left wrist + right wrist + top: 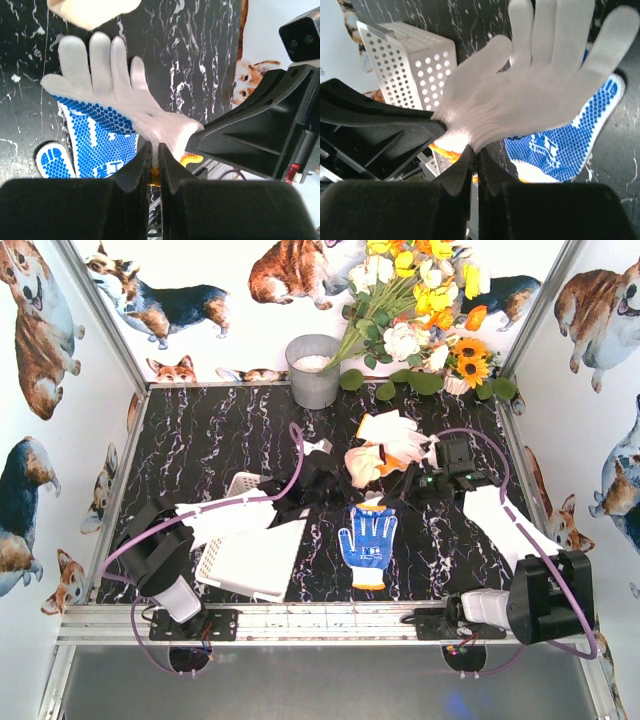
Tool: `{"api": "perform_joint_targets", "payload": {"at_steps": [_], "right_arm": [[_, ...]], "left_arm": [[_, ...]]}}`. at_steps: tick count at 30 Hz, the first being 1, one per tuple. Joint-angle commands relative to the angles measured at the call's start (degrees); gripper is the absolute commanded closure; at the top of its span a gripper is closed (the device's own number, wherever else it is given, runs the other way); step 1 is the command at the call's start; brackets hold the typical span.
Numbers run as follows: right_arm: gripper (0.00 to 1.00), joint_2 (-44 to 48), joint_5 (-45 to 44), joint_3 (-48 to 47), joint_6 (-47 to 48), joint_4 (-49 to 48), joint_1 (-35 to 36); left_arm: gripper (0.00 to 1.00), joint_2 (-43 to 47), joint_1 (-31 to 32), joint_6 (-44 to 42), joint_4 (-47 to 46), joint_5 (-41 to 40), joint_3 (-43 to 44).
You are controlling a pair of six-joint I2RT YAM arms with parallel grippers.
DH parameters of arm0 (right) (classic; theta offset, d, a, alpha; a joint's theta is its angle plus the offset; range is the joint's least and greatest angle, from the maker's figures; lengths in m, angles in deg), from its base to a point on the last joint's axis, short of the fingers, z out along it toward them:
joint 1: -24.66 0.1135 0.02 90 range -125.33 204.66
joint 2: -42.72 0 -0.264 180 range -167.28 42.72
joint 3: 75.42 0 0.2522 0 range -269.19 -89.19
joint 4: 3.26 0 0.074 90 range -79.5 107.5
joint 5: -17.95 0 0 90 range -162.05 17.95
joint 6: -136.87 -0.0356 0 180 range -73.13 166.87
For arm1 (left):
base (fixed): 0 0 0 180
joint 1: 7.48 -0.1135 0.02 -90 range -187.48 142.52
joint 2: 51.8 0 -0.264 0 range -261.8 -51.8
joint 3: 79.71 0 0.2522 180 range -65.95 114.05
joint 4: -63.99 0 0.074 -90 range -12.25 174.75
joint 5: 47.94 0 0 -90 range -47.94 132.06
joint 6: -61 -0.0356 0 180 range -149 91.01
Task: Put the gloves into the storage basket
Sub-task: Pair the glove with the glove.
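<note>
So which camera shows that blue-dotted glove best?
The top external view: the blue-dotted glove shows whole there, lying flat. Both wrist views catch only parts of it, behind a white glove pinched close to the lens.

You have the storage basket point(255, 560) at the near left of the table point(200, 440), partly under the left arm. To its right, near the middle and apart from it, a flat glove point(367, 543) lies on the table with its fingers toward the back and its cuff toward you. Just behind and above it, a lifted glove hangs between your two arms. The left gripper point(154, 152) comes in from the left and the right gripper point(476, 155) from the right, each pinched on the lifted glove's cuff. Along the back, the bucket point(313, 375) stands left of the flowers point(415, 310).
</note>
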Motion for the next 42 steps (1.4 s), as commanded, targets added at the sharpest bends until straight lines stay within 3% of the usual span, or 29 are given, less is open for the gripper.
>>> {"api": "perform_joint_targets", "payload": {"at_steps": [1,19,36,42], "right_arm": [[1.00,3.76,-0.73,1.60,2.52,1.70,-0.01],[1.00,9.17,-2.26,9.27,0.56,3.63,4.16],[1.00,9.40,-1.21,17.44,-1.46,2.13,7.76],[1.00,10.45,-1.70,15.86,-1.97,3.27,8.46]], "left_arm": [[1.00,0.95,1.16,-1.20,2.27,1.34,-1.69],[1.00,1.58,6.73,-0.01,5.93,0.69,-5.73],[1.00,-0.51,8.60,-0.57,4.31,7.25,-9.15],[1.00,0.37,9.28,-1.27,6.74,4.25,-7.79]]}}
